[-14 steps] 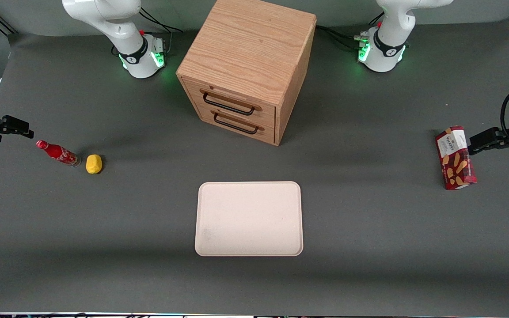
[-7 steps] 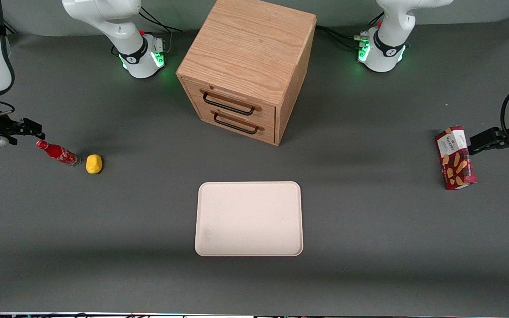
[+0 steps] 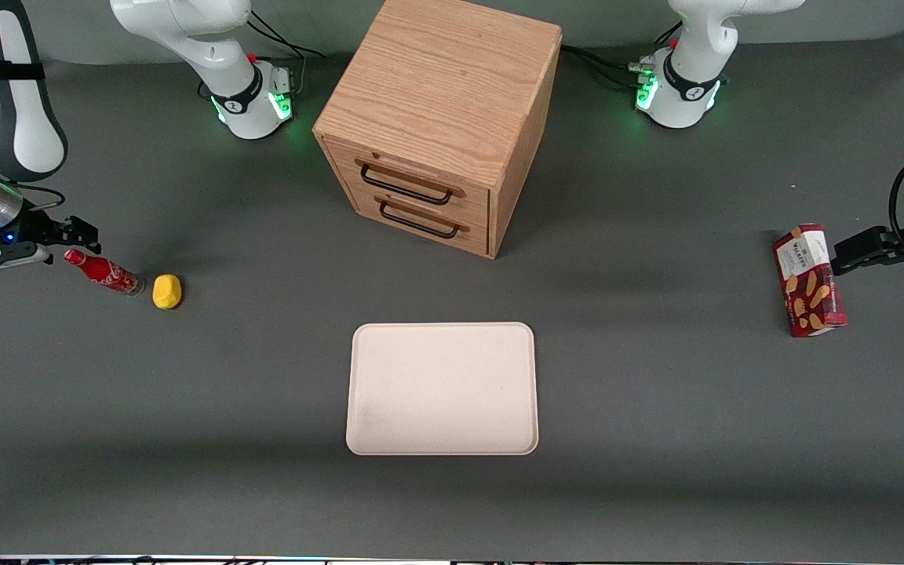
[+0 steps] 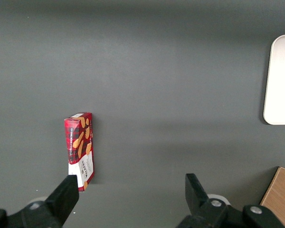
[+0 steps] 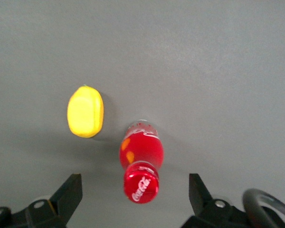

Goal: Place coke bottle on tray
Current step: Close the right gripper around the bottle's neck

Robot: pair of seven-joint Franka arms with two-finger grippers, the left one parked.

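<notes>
The gripper [image 3: 79, 233] hangs above the table [image 3: 656, 408] at the working arm's end, just over the cap of the coke bottle [image 3: 103, 272]; its 2 fingers [image 5: 69, 194] are spread wide apart, with the bottle's cap showing between them in the right wrist view and touching neither. The coke bottle [image 5: 141, 164] stands upright on the table, red cap uppermost, not held. A yellow lump [image 3: 167, 291] sits on the table just beside the bottle, slightly nearer to the front camera and apart from it; in the right wrist view the yellow lump [image 5: 85, 111] lies close by the bottle's base without touching. The tray [image 3: 442, 388] lies flat on the table, nearer to the front camera than the wooden cabinet [image 3: 440, 118], and well apart from the bottle, toward the middle of the table. The cabinet has 2 drawers, each with 1 dark handle [image 3: 406, 187], both shut. A red biscuit box [image 3: 809, 280] lies toward the parked arm's end of the table, well apart from the tray.
</notes>
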